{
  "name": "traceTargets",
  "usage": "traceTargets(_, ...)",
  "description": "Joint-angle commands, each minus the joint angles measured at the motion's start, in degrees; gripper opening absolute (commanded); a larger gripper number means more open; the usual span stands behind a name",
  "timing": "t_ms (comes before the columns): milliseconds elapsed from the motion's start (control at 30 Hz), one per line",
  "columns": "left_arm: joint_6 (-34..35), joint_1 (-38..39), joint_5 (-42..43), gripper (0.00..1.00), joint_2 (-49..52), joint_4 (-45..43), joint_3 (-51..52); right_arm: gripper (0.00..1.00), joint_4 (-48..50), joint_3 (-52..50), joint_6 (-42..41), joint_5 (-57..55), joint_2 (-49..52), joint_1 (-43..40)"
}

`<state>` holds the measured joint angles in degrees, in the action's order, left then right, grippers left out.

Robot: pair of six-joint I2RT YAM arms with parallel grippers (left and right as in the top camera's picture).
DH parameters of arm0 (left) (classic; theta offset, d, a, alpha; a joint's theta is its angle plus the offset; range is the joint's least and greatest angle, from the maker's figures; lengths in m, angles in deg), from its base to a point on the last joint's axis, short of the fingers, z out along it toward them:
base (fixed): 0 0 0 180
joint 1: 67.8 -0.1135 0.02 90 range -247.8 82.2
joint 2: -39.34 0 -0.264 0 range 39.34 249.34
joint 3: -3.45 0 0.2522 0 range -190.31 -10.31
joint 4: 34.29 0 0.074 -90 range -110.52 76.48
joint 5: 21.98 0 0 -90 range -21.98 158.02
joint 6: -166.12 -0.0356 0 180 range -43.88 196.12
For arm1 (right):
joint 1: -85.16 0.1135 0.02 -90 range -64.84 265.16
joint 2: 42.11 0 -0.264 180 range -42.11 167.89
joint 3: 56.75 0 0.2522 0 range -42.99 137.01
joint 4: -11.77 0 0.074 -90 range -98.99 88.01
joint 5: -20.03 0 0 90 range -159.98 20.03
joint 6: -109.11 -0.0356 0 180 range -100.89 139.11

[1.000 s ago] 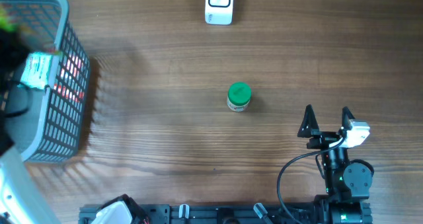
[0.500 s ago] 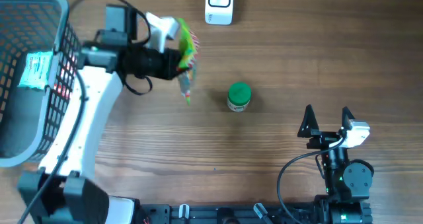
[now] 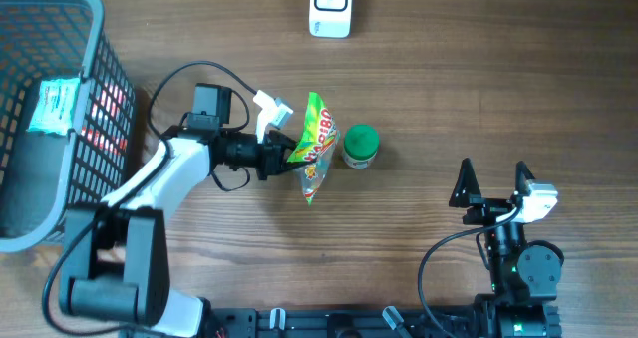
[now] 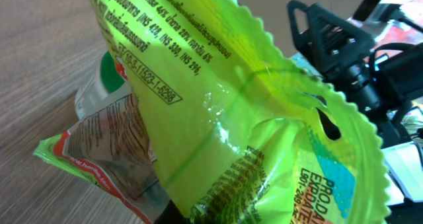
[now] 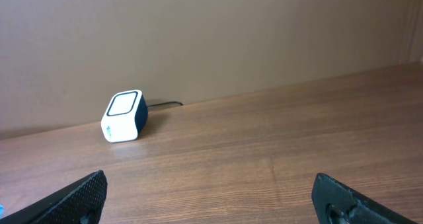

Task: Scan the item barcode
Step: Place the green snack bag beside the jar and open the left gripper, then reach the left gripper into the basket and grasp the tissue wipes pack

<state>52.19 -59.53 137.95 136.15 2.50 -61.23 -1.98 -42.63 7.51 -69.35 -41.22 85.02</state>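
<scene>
Looking across from the arms' side, the right gripper [image 3: 492, 169] comes first: nearer than the green-lidded jar [image 3: 360, 145] and off to its right, its 2 fingers spread wide with nothing between them, well apart from everything. Level with the jar and just to its left is the left gripper [image 3: 286, 153], pinched tight on the edge of a yellow-green candy bag [image 3: 315, 144]. The bag's right edge is just beside the jar, perhaps touching it; I cannot tell which. Its long axis runs near-to-far, roughly toward the scanner [image 3: 330, 4], which stands well beyond the jar and slightly to its left, at the far edge of the table [image 3: 478, 69]. So the left arm is plainly the 1 placed for the job: the scanner lies ahead of its grip, along the bag's own length. The left wrist view shows the bag's fine-print face, but no barcode that I can make out, so I judge the bag will need turning as well as carrying toward the scanner's window. Far left of the jar stands the basket [image 3: 110, 89], a packet [image 3: 57, 104] inside it.
</scene>
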Motion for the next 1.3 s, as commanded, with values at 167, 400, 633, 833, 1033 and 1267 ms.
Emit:
traceTargets(167, 4.1, -2.3, -3.1, 0.19, 10.1, -4.7, 0.4, 1.00, 0.3, -0.1, 1.0, -0.1, -0.3, 0.3)
traceTargets(400, 10.7, -13.5, -5.7, 0.65, 9.8, -5.0, 0.4, 1.00, 0.3, -0.1, 1.0, -0.1, -0.3, 0.3)
traceTargets(633, 17.4, -14.8, -14.6, 1.00, -0.1, -4.0, 0.2, 1.00, 0.3, -0.1, 1.0, -0.1, -0.3, 0.3)
traceTargets(833, 21.9, -14.8, -19.1, 1.00, -18.4, -4.4, 0.2, 1.00, 0.3, -0.1, 1.0, -0.1, -0.3, 0.3)
traceTargets(1033, 26.4, -14.8, -22.1, 1.00, -37.9, -4.6, -2.7, 1.00, 0.3, -0.1, 1.0, -0.1, -0.3, 0.3)
traceTargets(1267, 38.5, -14.8, -31.0, 1.00, -47.5, -3.6, -13.7, 1.00, 0.3, -0.1, 1.0, -0.1, -0.3, 0.3)
